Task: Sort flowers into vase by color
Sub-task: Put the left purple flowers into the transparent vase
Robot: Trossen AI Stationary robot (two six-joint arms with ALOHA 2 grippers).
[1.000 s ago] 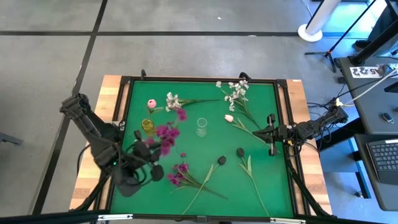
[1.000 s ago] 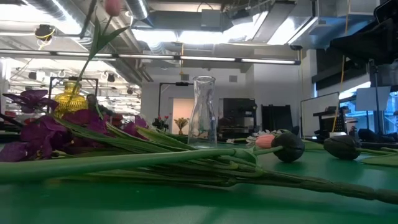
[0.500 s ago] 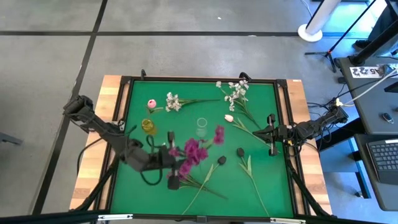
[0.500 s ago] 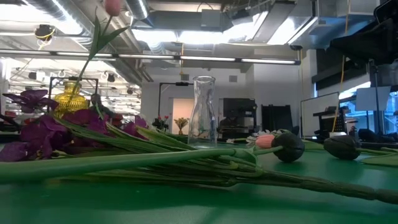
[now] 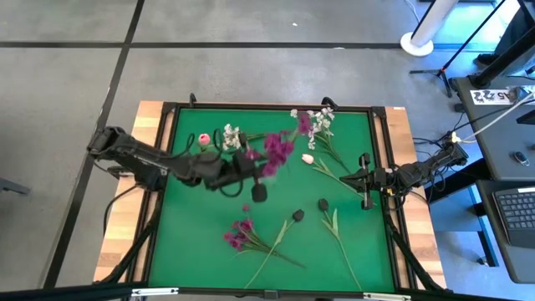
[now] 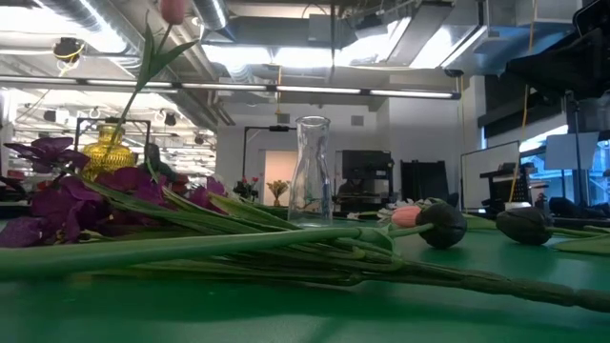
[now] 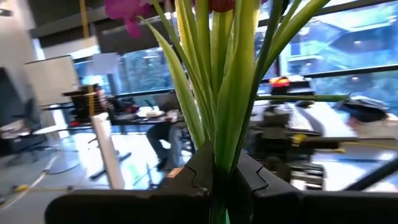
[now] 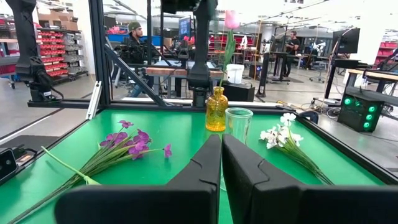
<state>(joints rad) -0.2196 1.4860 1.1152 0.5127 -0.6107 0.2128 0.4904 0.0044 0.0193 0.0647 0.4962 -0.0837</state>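
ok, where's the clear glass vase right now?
In the right wrist view the clear glass vase stands upright on the green mat, just beside the yellow vase, with the white sprig lying near its other side.

Left gripper (image 5: 251, 171) mid-worktop (image 5: 351, 251), left of centre, above the mat, holding a bunch (image 5: 280, 149) whose heads reach toward the back. Two vases (image 8: 217, 109) side by side near centre; a tulip (image 8: 231, 20) stands in the left one. Sprigs (image 5: 316, 125) along back edge. Another bunch (image 5: 241, 236) lies front-centre, two single stems (image 5: 324, 205) right of it. Right gripper (image 5: 364, 181) at right edge.
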